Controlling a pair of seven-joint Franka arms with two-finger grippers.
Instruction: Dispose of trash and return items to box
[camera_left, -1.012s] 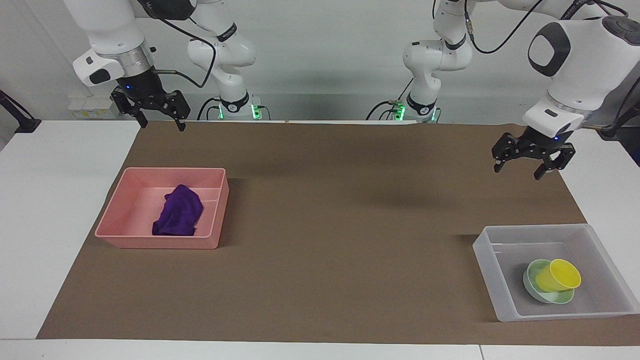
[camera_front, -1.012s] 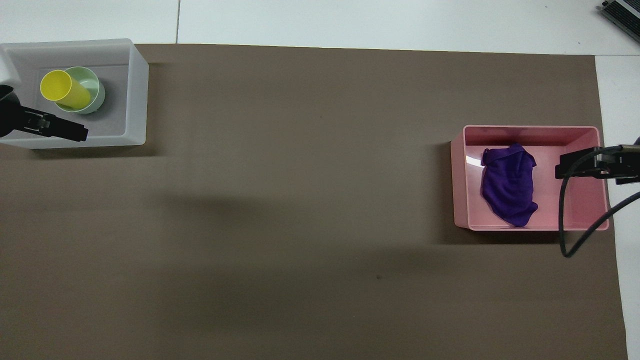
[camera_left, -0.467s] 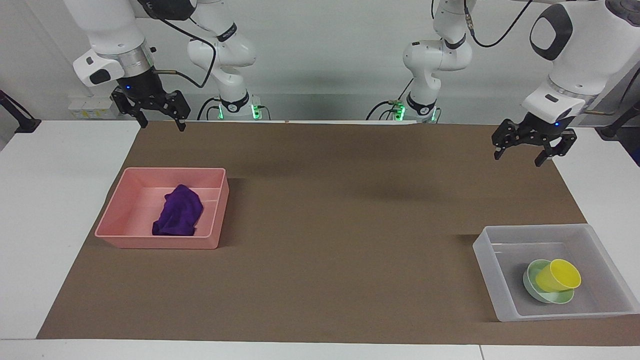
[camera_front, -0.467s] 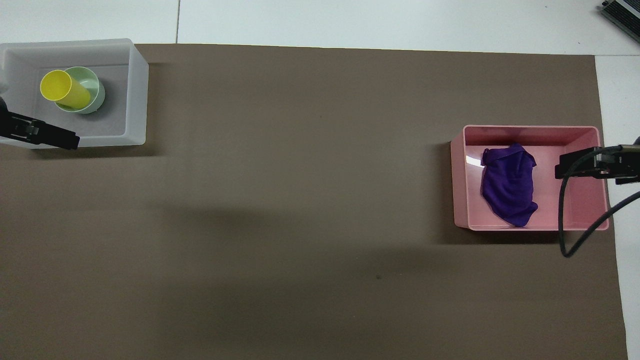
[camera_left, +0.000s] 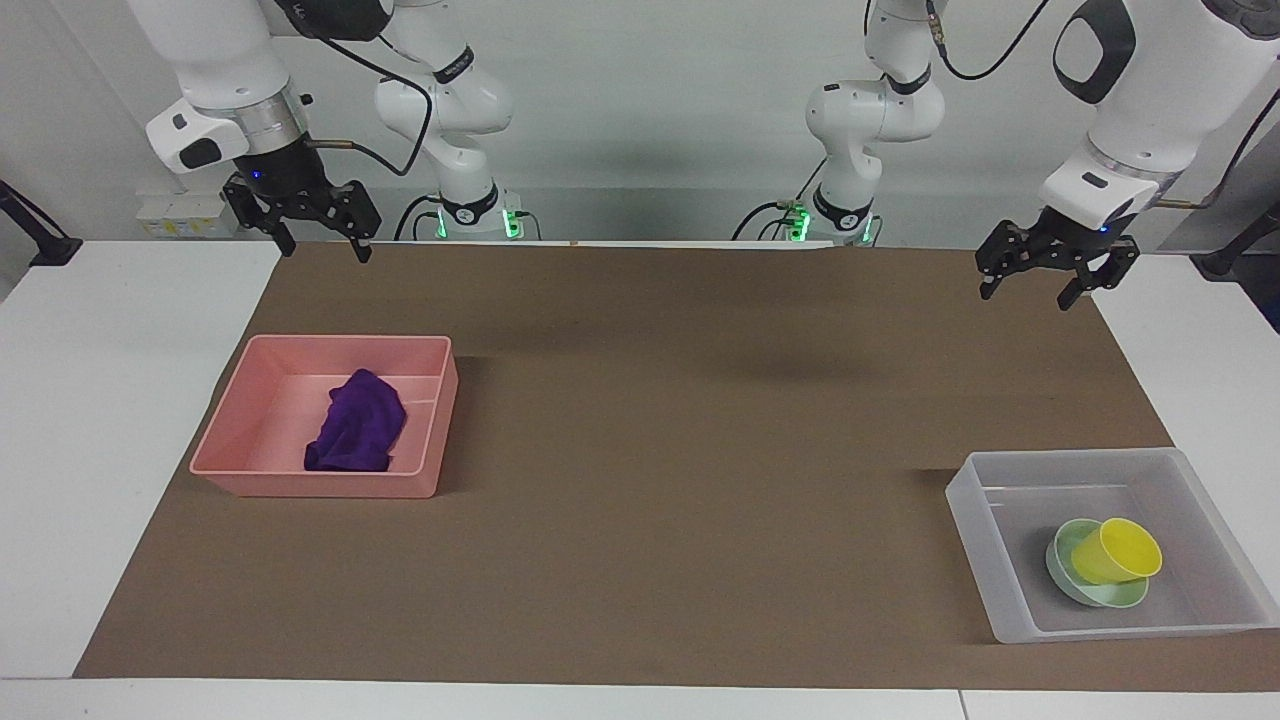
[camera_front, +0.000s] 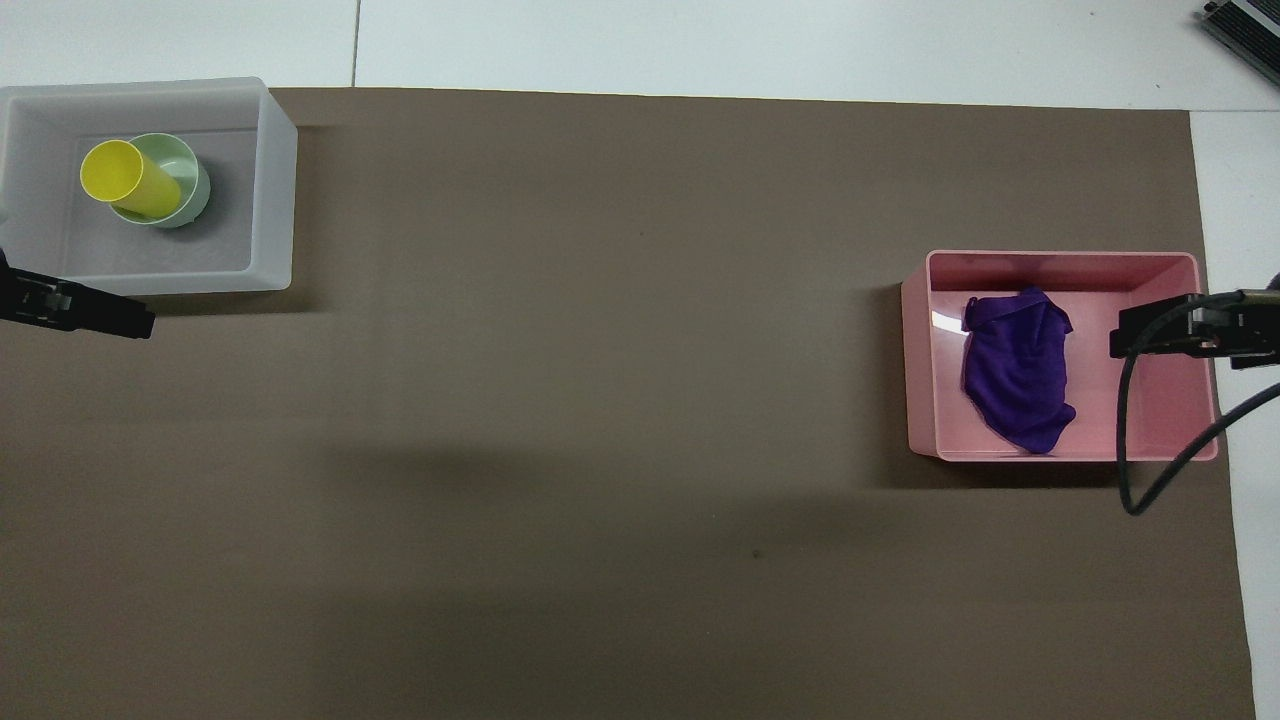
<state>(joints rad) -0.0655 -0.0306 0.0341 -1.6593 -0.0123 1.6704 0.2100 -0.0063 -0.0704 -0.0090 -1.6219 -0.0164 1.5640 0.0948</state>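
Note:
The purple rag (camera_left: 357, 435) lies crumpled in the pink tray (camera_left: 330, 343); it also shows in the overhead view (camera_front: 1015, 385). The yellow cup (camera_left: 1115, 552) lies tilted in the mint-green bowl (camera_left: 1110, 597), and both sit in the translucent box (camera_left: 985, 540). The cup (camera_front: 130, 180), bowl (camera_front: 195, 175) and box (camera_front: 275, 190) also show in the overhead view. My left gripper (camera_left: 1027, 293) is open and empty, raised over the mat's edge at the left arm's end. My right gripper (camera_left: 325, 250) is open and empty, raised over the pink tray, and waits.
A brown mat (camera_left: 680, 430) covers most of the white table (camera_left: 100, 400). The pink tray (camera_front: 1060, 258) stands at the right arm's end and the box at the left arm's end. A black cable (camera_front: 1150, 470) hangs from the right arm over the pink tray.
My left gripper has risen and drawn back from over the box toward the robots. The right arm, rag, cup and bowl have not moved.

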